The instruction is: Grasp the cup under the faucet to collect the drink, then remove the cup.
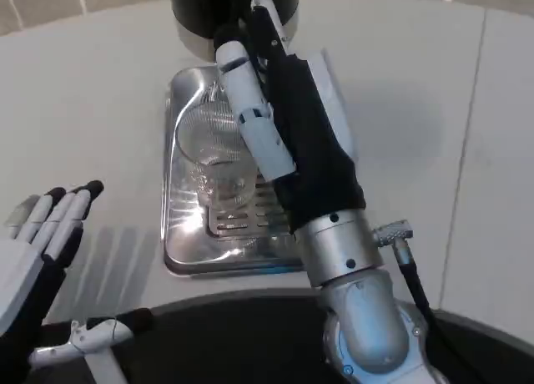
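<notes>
Cup on the drip tray, centre frame.
I see the clear cup [219, 163] upright, mouth up, on the steel tray [179, 250]; my right hand [279, 108] reaches alongside, not gripping it; my left hand [42, 250] lies open lower left over bare table [92, 92].

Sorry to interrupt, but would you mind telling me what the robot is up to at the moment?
The right robot hand reaches forward alongside a clear ribbed cup that stands on the metal drip tray below the dark drink dispenser. Its fingers are spread, well above the cup; they do not touch or grip it. The left robot hand waits open over the white table, holding nothing. The cup looks empty or nearly so.
</notes>
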Motion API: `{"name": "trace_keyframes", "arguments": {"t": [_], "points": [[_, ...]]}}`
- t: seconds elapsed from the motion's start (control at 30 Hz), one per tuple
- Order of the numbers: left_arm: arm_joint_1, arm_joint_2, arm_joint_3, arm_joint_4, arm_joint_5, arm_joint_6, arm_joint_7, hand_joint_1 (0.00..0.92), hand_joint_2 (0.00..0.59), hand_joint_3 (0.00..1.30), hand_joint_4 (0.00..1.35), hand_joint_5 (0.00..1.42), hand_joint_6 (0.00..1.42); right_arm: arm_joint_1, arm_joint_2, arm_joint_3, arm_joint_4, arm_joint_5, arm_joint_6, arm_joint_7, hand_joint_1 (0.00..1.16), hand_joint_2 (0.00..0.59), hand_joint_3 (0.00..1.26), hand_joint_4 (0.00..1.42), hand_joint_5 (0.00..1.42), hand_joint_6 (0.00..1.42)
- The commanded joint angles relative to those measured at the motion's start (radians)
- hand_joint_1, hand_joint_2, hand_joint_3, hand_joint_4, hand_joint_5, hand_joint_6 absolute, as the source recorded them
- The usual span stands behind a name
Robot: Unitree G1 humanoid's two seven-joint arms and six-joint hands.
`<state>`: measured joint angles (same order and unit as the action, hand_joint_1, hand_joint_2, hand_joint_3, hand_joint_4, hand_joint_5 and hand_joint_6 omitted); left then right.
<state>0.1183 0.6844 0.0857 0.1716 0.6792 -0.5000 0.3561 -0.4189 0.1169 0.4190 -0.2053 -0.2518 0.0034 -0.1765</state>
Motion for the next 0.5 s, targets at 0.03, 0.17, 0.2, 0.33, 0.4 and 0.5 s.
{"name": "trace_keyframes", "arguments": {"t": [0.03,0.17,0.2,0.33,0.4,0.5], "points": [[-0.001,-0.011,-0.014,0.010,0.009,-0.005,0.022,0.000,0.070,0.00,0.00,0.00,0.00,-0.002,0.033,0.031,-0.041,-0.032,0.057,0.039,0.00,0.584,0.00,0.00,0.00,0.00],[-0.006,-0.012,-0.020,0.016,0.010,-0.007,0.027,0.000,0.070,0.00,0.00,0.00,0.00,-0.017,0.017,0.046,-0.088,-0.083,0.127,0.078,0.00,0.580,0.00,0.00,0.00,0.00],[-0.008,-0.012,-0.021,0.017,0.009,-0.007,0.028,0.000,0.070,0.00,0.00,0.00,0.00,-0.015,0.018,0.053,-0.101,-0.096,0.142,0.085,0.00,0.579,0.00,0.00,0.00,0.00],[-0.011,-0.011,-0.026,0.018,0.010,-0.007,0.032,0.000,0.070,0.00,0.00,0.00,0.00,-0.008,0.020,0.068,-0.130,-0.122,0.182,0.104,0.00,0.578,0.00,0.00,0.00,0.00],[-0.011,-0.011,-0.027,0.017,0.009,-0.007,0.033,0.000,0.070,0.00,0.00,0.00,0.00,-0.005,0.019,0.072,-0.138,-0.128,0.195,0.113,0.00,0.579,0.00,0.00,0.00,0.00],[-0.008,-0.011,-0.029,0.017,0.009,-0.010,0.037,0.000,0.070,0.00,0.00,0.00,0.00,-0.007,0.017,0.077,-0.156,-0.147,0.220,0.126,0.00,0.577,0.00,0.00,0.00,0.00]]}}
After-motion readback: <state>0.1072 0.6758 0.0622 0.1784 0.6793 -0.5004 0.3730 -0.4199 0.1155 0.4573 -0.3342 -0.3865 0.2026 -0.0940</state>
